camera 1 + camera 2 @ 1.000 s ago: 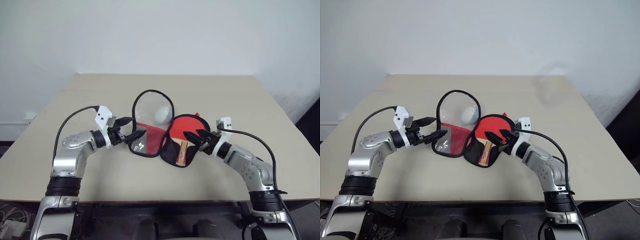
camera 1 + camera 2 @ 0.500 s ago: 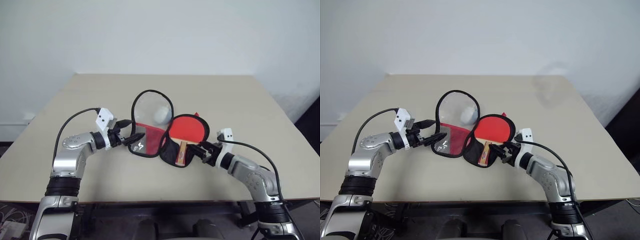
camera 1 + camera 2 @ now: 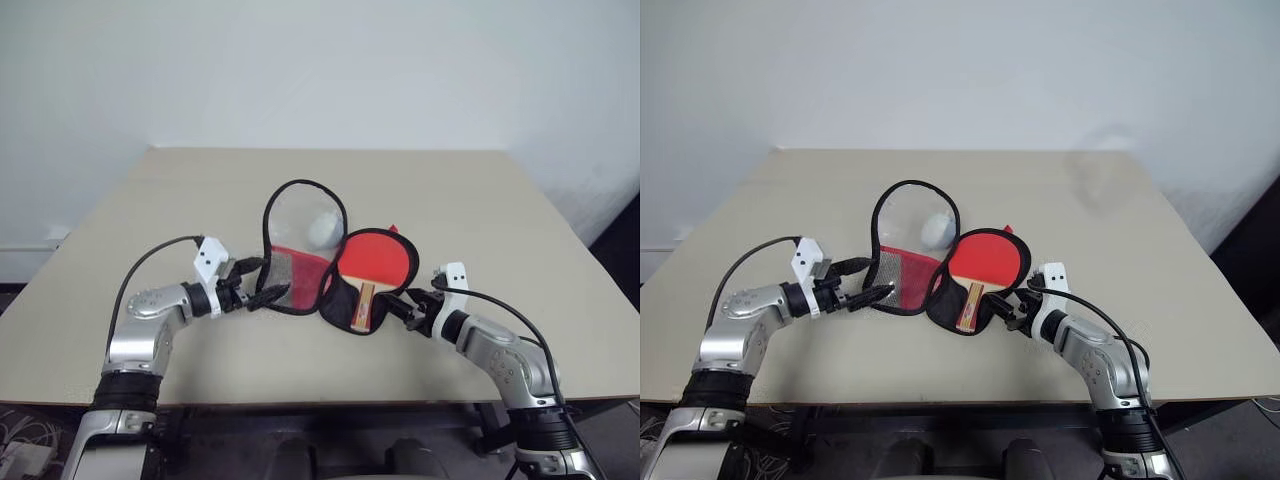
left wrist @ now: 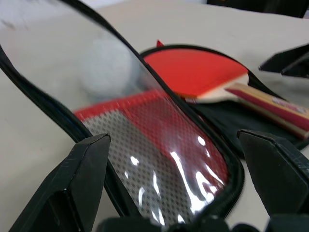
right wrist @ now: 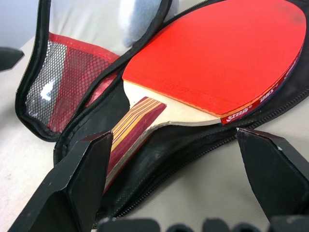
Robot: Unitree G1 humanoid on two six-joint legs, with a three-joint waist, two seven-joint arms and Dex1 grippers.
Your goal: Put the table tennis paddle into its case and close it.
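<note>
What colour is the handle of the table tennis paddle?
The handle is light wood with dark red stripes along it, best seen in the right wrist view.

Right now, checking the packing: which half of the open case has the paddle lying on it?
The black half, nearer the right gripper; paddle lies there. Windowed flap stands raised.

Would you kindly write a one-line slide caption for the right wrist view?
Open right pincer faces the table tennis paddle, which lies on the black half of the unzipped case.
</note>
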